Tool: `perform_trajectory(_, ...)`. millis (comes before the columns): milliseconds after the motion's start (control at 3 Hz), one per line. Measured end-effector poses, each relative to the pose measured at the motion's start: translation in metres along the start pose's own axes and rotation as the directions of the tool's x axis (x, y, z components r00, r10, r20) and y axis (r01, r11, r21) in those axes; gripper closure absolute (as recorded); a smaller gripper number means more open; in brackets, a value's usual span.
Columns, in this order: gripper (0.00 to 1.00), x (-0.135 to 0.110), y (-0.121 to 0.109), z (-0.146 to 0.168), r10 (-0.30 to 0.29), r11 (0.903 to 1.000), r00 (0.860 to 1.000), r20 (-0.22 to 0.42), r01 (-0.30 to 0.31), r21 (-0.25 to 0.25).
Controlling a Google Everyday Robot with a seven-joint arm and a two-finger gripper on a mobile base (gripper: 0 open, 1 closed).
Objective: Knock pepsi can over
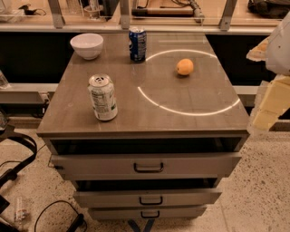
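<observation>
1. The place looked like a lab or workshop: a grey drawer cabinet (99,165) with part-open drawers stood on a speckled floor (265,190).
2. Black cables (31,147) trailed over the floor at the left.
3. Behind ran a cluttered bench (172,27) on metal uprights (56,13).
4. The robot's gripper (272,97) hung at the right edge, beside the cabinet top.

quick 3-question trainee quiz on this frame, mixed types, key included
1. True or false: the pepsi can lies on its side.
2. Which stands at the table's front left? A) bowl B) orange C) pale can
3. Fill in: the gripper is at the view's ___ edge, beside the table, away from the pepsi can.
Key: 1 false (upright); 2 C; 3 right.
</observation>
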State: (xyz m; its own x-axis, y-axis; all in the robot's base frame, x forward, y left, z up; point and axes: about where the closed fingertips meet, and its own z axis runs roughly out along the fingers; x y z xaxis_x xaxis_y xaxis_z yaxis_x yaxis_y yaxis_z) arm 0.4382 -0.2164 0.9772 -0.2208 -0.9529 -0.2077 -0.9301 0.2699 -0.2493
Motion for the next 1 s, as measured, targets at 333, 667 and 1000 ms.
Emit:
perform_trajectory(333, 0.0, 0.0, 0.0, 0.0, 0.0, 1.0, 1.0, 0.0, 0.0, 0.0)
perform_trajectory(667, 0.0, -0.009, -0.02, -0.001, 0.003, 0.9985, 0.999, 0.048, -0.005, 0.054)
perform_trajectory(1000, 0.0, -0.02, -0.052, 0.009, 0.047, 0.9891, 0.984, 0.171, -0.07, 0.13)
